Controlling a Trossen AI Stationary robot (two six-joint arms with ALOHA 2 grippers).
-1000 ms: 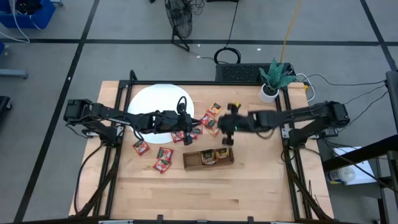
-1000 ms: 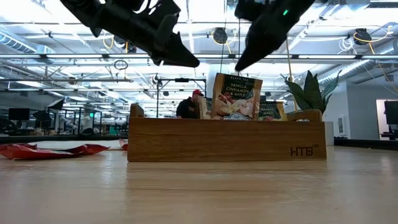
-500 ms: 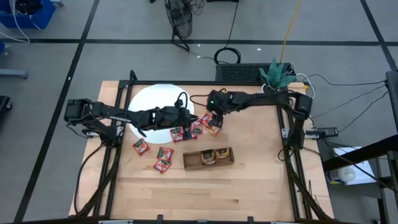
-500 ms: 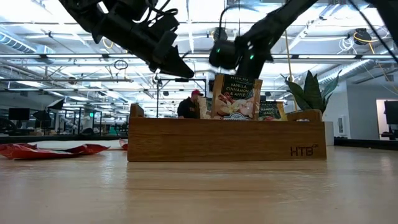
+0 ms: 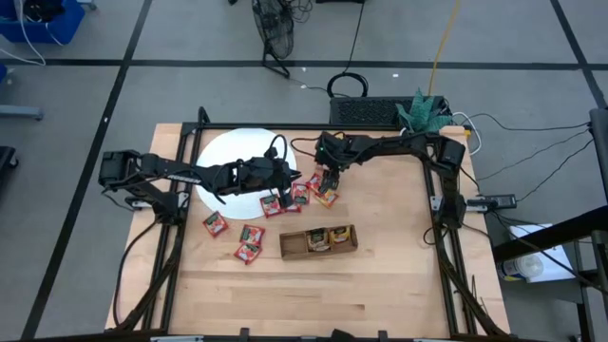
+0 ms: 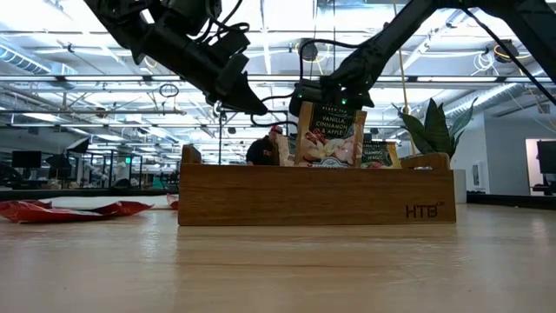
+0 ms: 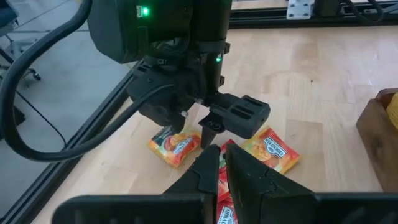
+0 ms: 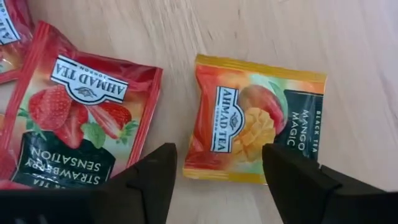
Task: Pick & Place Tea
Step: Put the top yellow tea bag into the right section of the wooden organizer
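Several tea sachets (image 5: 299, 195), red and orange, lie flat on the table beside the white disc (image 5: 233, 157). My right gripper (image 5: 328, 180) stands open just above them, pointing down. In its wrist view its fingers (image 8: 217, 158) stand on either side of an orange mango sachet (image 8: 258, 124), with a red strawberry sachet (image 8: 74, 121) beside it. They touch neither sachet. My left gripper (image 5: 283, 185) hovers close by with nothing between its fingers. Those fingers (image 7: 222, 165) are shut to a narrow slit over a red sachet (image 7: 227, 211) on the table.
The wooden tray (image 5: 285, 245) lies nearer the front, with sachets standing in it; one (image 6: 330, 135) is upright. More red sachets (image 5: 214, 225) (image 5: 249, 242) lie to its left. A potted plant (image 5: 418, 119) stands at the far right. A person (image 6: 265, 148) shows in the room behind.
My right gripper has gone from above the tray toward the table's far edge and left. It has come down over the sachets by the disc. My left gripper has sunk a little and edged toward the table's far edge. No sachet has moved.
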